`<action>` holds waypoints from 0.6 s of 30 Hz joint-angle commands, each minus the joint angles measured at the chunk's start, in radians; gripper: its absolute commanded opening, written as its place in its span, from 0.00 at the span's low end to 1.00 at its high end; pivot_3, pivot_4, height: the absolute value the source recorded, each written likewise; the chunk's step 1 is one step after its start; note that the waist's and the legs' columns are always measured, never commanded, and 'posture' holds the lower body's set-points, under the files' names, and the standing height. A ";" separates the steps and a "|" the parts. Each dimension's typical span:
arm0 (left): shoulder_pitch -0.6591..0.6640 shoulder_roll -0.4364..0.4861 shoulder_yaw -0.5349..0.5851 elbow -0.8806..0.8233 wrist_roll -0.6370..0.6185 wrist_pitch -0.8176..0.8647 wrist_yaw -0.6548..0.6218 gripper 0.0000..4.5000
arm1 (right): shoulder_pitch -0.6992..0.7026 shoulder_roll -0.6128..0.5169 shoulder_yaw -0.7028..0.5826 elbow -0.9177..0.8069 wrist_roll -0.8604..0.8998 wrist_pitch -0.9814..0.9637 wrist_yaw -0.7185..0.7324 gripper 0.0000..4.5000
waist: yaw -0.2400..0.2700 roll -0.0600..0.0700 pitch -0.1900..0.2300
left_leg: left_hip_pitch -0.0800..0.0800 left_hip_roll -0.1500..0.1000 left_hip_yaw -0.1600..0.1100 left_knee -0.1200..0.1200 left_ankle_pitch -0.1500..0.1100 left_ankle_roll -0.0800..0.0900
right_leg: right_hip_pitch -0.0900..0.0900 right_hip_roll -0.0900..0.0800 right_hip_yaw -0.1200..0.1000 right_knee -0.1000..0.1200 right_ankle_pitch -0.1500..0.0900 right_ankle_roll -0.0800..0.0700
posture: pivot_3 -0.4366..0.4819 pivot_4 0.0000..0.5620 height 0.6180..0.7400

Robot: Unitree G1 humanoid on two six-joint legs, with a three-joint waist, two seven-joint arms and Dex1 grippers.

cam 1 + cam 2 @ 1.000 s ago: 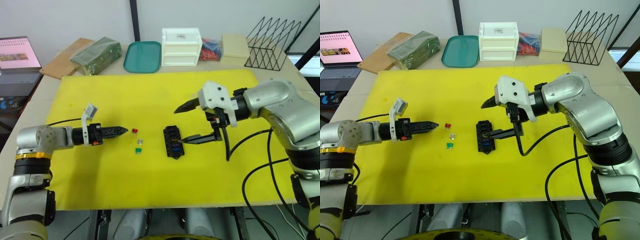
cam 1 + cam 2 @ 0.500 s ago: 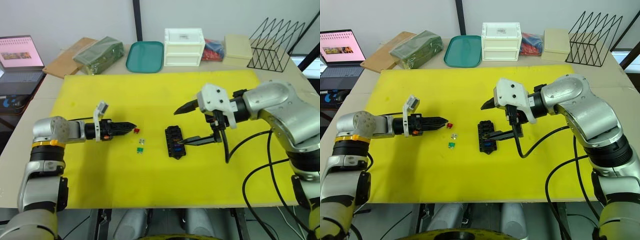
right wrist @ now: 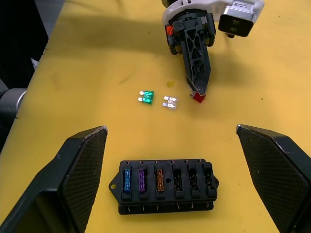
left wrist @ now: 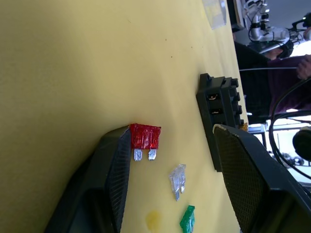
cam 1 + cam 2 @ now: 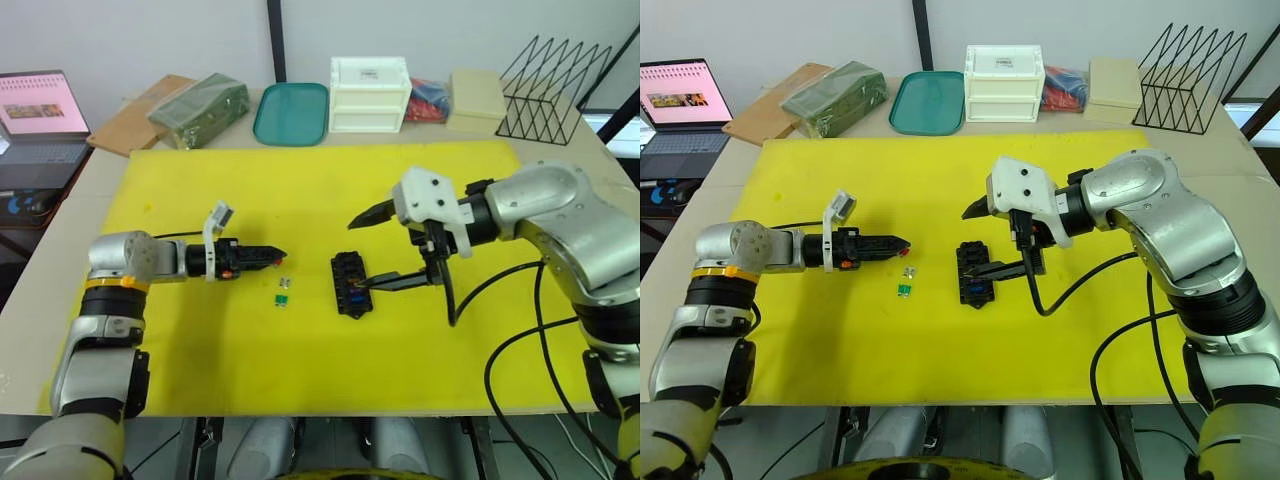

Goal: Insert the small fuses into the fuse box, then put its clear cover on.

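The black fuse box (image 5: 348, 285) lies on the yellow mat (image 5: 300, 370), with blue, purple and orange fuses in three of its slots (image 3: 142, 178). My right gripper (image 5: 356, 253) hovers over it, open wide, one finger on each side. My left gripper (image 5: 283, 255) is open and low on the mat, with a red fuse (image 4: 145, 137) touching one fingertip. A clear fuse (image 5: 285, 284) and a green fuse (image 5: 282, 299) lie loose just beside it. In the left wrist view a colourless plastic piece (image 4: 214, 12), apparently the clear cover, lies beyond the fuse box.
Along the back edge stand a teal tray (image 5: 290, 112), a white drawer box (image 5: 368, 93), a beige box (image 5: 475, 98) and a black wire rack (image 5: 550, 88). A green packet (image 5: 200, 110) and a laptop (image 5: 40, 105) sit at the far left.
My left gripper has reached to the right across the mat, and its tips are now at the red fuse. The right gripper and the fuse box have stayed put.
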 commanded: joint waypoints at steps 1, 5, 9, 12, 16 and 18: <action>0.010 -0.008 -0.030 0.005 0.018 -0.001 -0.001 0.40 | -0.012 -0.014 -0.005 -0.034 0.000 -0.001 -0.003 1.00 | -0.001 0.000 0.000 | 0.000 0.000 0.000 0.000 0.000 0.000 | 0.000 0.000 0.000 0.000 0.000 0.000 | 0.48 0.27 1.00; 0.023 0.010 -0.036 0.006 0.038 -0.016 -0.008 0.11 | -0.015 -0.011 -0.003 -0.029 -0.002 -0.002 -0.004 1.00 | -0.003 0.000 0.000 | 0.000 0.000 0.000 0.000 0.000 0.000 | 0.000 0.000 0.000 0.000 0.000 0.000 | 0.48 0.27 1.00; 0.039 0.042 -0.036 0.002 0.046 -0.031 -0.024 0.01 | -0.018 -0.006 0.001 -0.023 -0.004 -0.006 -0.006 1.00 | -0.009 0.000 0.000 | 0.000 0.000 0.000 0.000 0.000 0.000 | 0.000 0.000 0.000 0.000 0.000 0.000 | 0.48 0.27 1.00; 0.058 0.057 -0.007 -0.039 0.030 -0.069 -0.038 0.01 | -0.019 -0.005 0.002 -0.019 -0.002 -0.005 -0.007 1.00 | -0.019 0.000 0.000 | 0.001 0.001 0.000 0.000 0.000 0.000 | -0.001 0.001 0.000 0.001 0.000 0.000 | 0.48 0.27 1.00; 0.129 0.057 0.075 -0.216 -0.009 -0.192 -0.050 0.01 | -0.023 0.003 -0.012 -0.005 0.022 0.033 -0.018 1.00 | -0.029 0.000 0.000 | 0.000 0.001 0.000 0.000 0.000 0.000 | -0.001 0.001 0.000 0.001 0.000 0.000 | 0.48 0.27 1.00; 0.165 0.046 0.126 -0.316 -0.040 -0.249 -0.050 0.01 | -0.027 0.008 -0.023 -0.003 0.047 0.072 -0.024 1.00 | -0.026 0.000 0.000 | 0.000 0.001 0.000 0.000 0.000 -0.001 | -0.001 0.001 0.000 0.001 0.000 0.000 | 0.48 0.27 1.00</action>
